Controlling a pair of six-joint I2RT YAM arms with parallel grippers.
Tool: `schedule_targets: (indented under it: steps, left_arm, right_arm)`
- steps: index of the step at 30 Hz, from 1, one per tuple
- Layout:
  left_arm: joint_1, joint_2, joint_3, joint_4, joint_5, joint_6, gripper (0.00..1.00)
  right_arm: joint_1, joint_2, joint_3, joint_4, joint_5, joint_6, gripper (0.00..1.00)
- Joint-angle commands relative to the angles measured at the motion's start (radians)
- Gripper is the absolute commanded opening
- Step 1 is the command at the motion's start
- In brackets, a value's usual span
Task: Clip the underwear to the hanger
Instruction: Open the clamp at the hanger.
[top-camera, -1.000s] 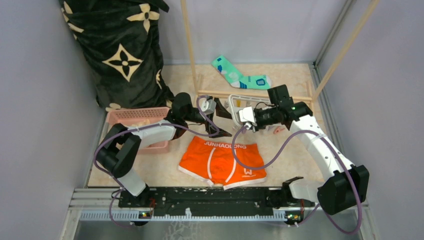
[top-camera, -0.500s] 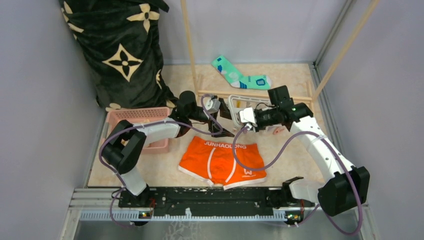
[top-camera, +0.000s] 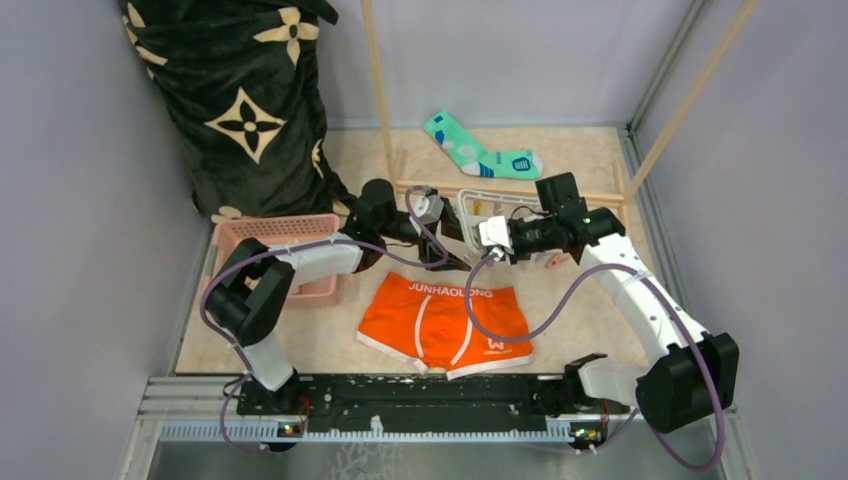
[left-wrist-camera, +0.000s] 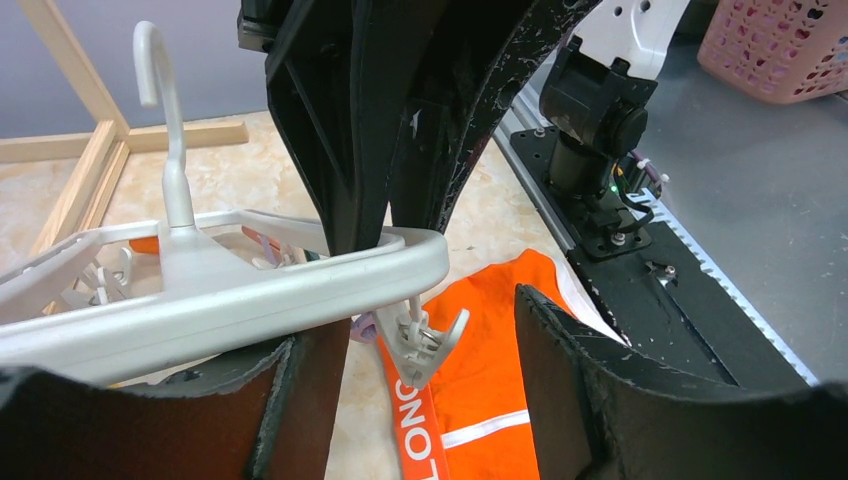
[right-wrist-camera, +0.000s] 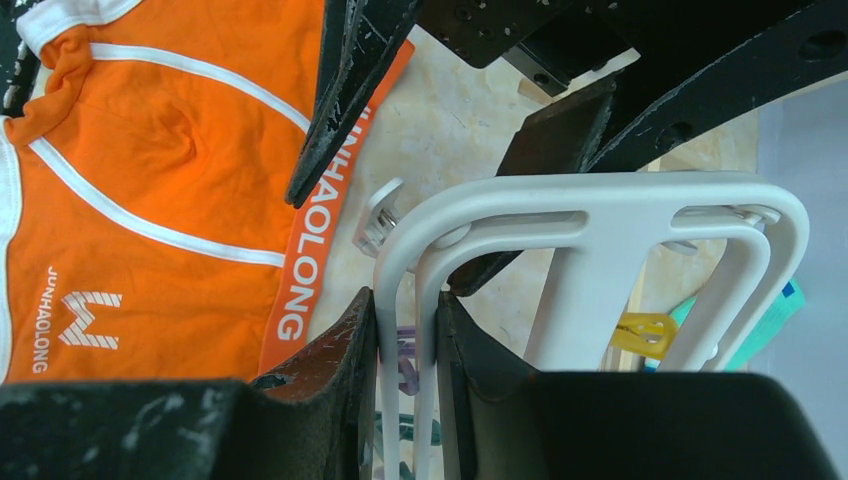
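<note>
Although I have the hanger (right-wrist-camera: 590, 200) in hand, nothing is clipped to it yet, so I judge the task to be in its early part. My right gripper (right-wrist-camera: 405, 330) is closed tight on one white rail of the frame and holds it off the worktop (top-camera: 330, 335), tilted, with its hook pointing away from the underwear. My left gripper (left-wrist-camera: 430, 320) stands partly open at the frame's near corner. Its two fingers are on either side of a white clothespin (left-wrist-camera: 415, 350) that dangles from that corner, and neither finger visibly touches it, so that gripper has hold of nothing.

The underwear (top-camera: 445, 325), bright orange boxer briefs, lies flat on the worktop between my two arms. Its lettered waistband is turned toward the hanger, just below and in front of the dangling clothespin. No peg bites the cloth anywhere I can see, and neither gripper touches it.

What looks done is the lifting and steadying of the frame, and the lining up of my left gripper on one peg. Left to do, as I read it: squeeze that clothespin open, bring the waistband and the peg together, then let the peg close on the fabric. A second peg on the waistband would probably be needed too.
</note>
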Motion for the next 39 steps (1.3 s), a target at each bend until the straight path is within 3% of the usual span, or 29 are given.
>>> schedule_targets:
  steps: [1,14,19,25,32,39]
  left_arm:
    - [-0.003,0.015,0.035,-0.01,0.028,0.002,0.65]
    - [-0.004,0.014,0.038,-0.021,0.044,-0.002,0.54]
    - [-0.004,0.007,0.03,-0.023,0.051,0.011,0.64]
    - [-0.005,0.014,0.043,-0.017,0.067,0.002,0.65]
    - [-0.007,0.032,0.049,0.016,0.077,-0.033,0.57]
    - [-0.007,0.042,0.057,0.024,0.091,-0.043,0.37]
  right_arm:
    - [-0.007,-0.049,0.006,0.075,-0.054,-0.017,0.0]
    - [-0.007,-0.058,-0.003,0.088,-0.055,-0.008,0.0]
    - [-0.007,-0.059,-0.003,0.091,-0.06,-0.005,0.0]
    - [-0.007,-0.057,0.0,0.093,-0.063,-0.005,0.0]
    - [-0.007,-0.056,0.0,0.092,-0.059,-0.006,0.0]
    - [-0.007,-0.057,0.001,0.09,-0.055,-0.005,0.0]
